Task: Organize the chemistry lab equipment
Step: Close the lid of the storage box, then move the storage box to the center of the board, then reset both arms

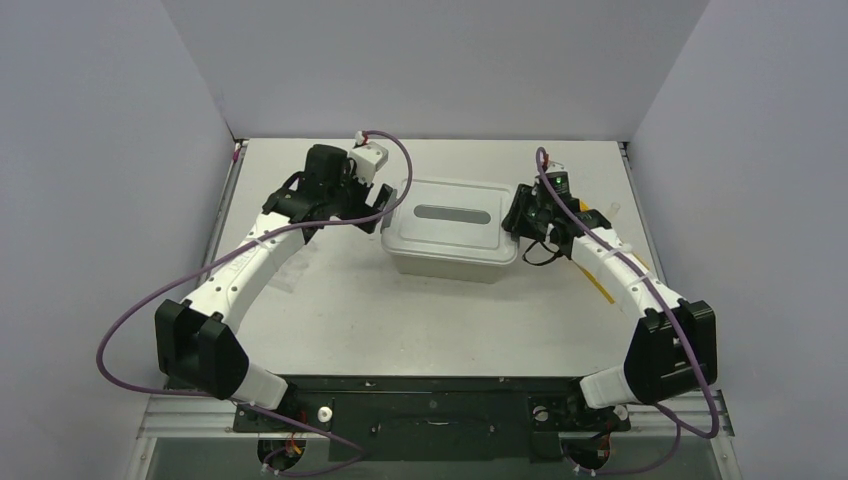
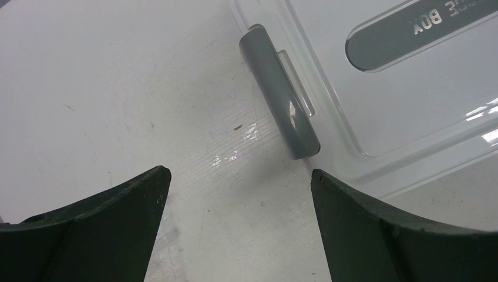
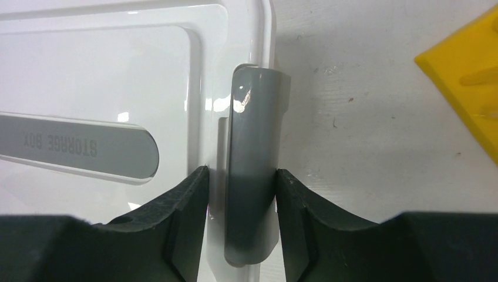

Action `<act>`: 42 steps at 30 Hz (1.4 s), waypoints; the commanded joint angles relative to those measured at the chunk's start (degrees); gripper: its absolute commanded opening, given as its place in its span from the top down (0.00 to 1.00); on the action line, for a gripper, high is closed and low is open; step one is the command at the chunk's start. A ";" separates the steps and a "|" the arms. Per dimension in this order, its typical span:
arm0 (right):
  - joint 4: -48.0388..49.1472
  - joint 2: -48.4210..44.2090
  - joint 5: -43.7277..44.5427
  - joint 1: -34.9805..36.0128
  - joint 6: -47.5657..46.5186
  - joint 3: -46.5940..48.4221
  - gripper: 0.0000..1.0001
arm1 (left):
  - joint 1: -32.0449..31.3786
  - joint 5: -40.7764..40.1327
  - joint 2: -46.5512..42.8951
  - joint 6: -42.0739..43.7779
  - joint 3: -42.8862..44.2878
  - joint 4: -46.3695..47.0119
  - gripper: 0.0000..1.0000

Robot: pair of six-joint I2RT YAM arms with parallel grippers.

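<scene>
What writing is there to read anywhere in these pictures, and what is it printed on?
"STORAGE BOX": on the grey strip set in the white lid, upside down in the right wrist view.
"GE BOX": the same strip in the left wrist view, the start cut off.
Top view: the strip is too small to read.

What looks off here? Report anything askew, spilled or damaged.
Nothing spilled or broken. The storage box sits closed, lid flat. The right pincer clamps the right latch; the left pincer hangs open beside the left latch. Only a shiny patch and small specks and scuffs mark the table.
</scene>
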 commanded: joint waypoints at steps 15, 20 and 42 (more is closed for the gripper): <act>-5.50 11.07 9.64 7.68 -2.82 15.65 0.95 | 2.82 0.04 2.04 -3.78 0.22 4.47 0.03; -6.52 11.22 10.55 8.15 -1.73 18.53 0.24 | 8.43 4.32 2.01 -8.69 -2.73 10.98 0.03; 25.95 3.64 21.44 -8.56 -4.58 -6.72 0.14 | 15.30 -4.55 7.22 -16.51 -28.23 57.87 0.03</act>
